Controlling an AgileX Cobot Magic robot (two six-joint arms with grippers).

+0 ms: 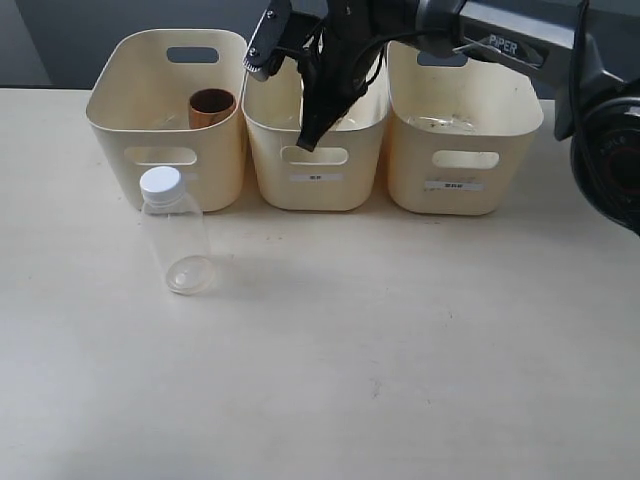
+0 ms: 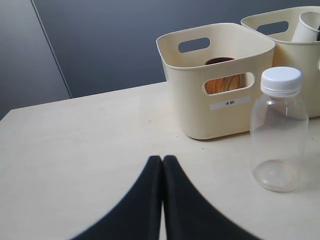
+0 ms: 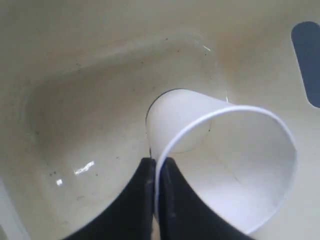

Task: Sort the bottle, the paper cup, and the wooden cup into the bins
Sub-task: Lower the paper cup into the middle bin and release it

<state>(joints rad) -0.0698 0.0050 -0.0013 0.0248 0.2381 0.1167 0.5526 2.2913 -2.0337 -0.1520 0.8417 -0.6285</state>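
Observation:
The clear bottle [image 1: 177,240] [image 2: 279,130] with a white cap stands upright on the table in front of the left bin [image 1: 115,120] [image 2: 190,110]. Inside that bin is the brown wooden cup [image 1: 211,107] [image 2: 222,82]. My right gripper [image 1: 307,140] [image 3: 157,162] reaches across into the middle bin [image 1: 320,190] [image 3: 75,115], shut on the rim of the white paper cup [image 3: 235,160] [image 2: 309,26], which hangs tilted above the bin floor. In the exterior view the arm hides the cup. My left gripper [image 2: 162,159] is shut and empty, low over the table, short of the bottle.
The right bin [image 1: 510,170] stands beside the middle one at the back of the cream table [image 1: 400,350]. The right arm's black body [image 1: 600,120] fills the upper right. A dark wall lies behind the bins.

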